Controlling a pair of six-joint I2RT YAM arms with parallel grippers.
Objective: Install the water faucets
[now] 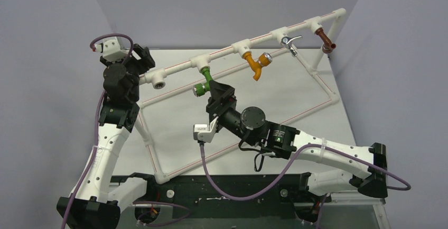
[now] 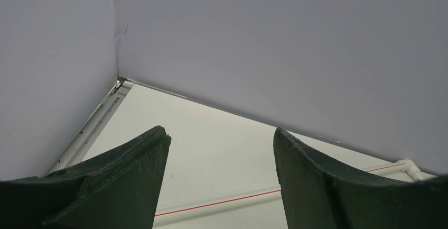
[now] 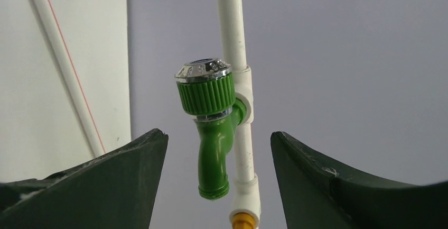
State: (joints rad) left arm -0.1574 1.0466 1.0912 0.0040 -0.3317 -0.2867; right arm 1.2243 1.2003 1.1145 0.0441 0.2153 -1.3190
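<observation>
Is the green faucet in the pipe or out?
In: the green faucet joins the white pipe tee; the right claw is open, not gripping it.

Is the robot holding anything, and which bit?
Nothing is held. The right gripper stands open near the green tap, not touching it; the left gripper is open too.

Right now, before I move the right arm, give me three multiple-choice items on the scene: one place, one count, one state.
1. Where is the green faucet?
A. lying on the table
B. fitted on the white pipe, left of the orange faucet
C. in the left arm's grip

2. How many taps hang on the pipe?
A. two
B. three
C. four

3. The right claw is:
A. shut on the faucet
B. open, clear of the faucet
C. shut on nothing

Answers:
1 B, it hangs from a tee.
2 C, with the chrome tap and brown tap.
3 B, the wrist view shows gaps on both sides.
</observation>
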